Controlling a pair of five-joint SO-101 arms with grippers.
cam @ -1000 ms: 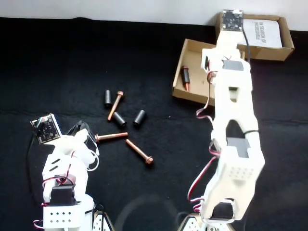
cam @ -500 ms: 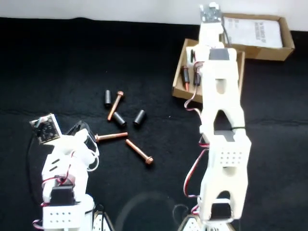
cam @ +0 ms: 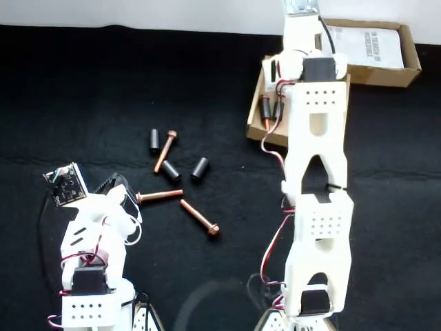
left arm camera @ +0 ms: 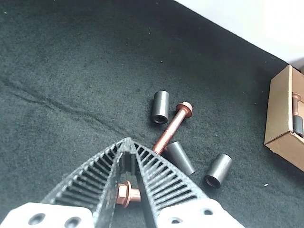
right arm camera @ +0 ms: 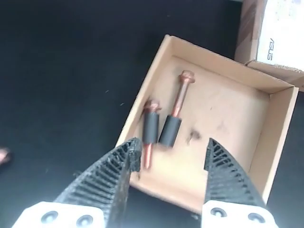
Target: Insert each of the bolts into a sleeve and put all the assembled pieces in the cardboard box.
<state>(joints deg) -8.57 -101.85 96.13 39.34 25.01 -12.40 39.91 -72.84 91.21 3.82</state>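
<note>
Above the cardboard box (right arm camera: 216, 64) my right gripper (right arm camera: 173, 141) hangs open and holds nothing. Two assembled pieces (right arm camera: 151, 127) (right arm camera: 172, 127) lie side by side on the box floor; the high view has them at the box's near-left (cam: 266, 110). Low at the left, my left gripper (left arm camera: 127, 141) is shut, tips touching. Through the slit between its fingers I see the head of a copper bolt (left arm camera: 125, 194) that lies on the cloth (cam: 160, 196). Two more bolts (cam: 165, 152) (cam: 200, 216) and three dark sleeves (cam: 154, 140) (cam: 171, 169) (cam: 200, 168) lie loose mid-table.
The right arm (cam: 315, 158) stretches from the front edge over the cardboard box (cam: 256, 127). Behind it stands a second box holding a white sheet (cam: 375, 47). Black cloth covers the table, bare on the far left and at the right front.
The right arm has swung left and straightened over the box. One assembled piece lay in the box a second ago; now there are two. The left arm and its bolt kept still.
</note>
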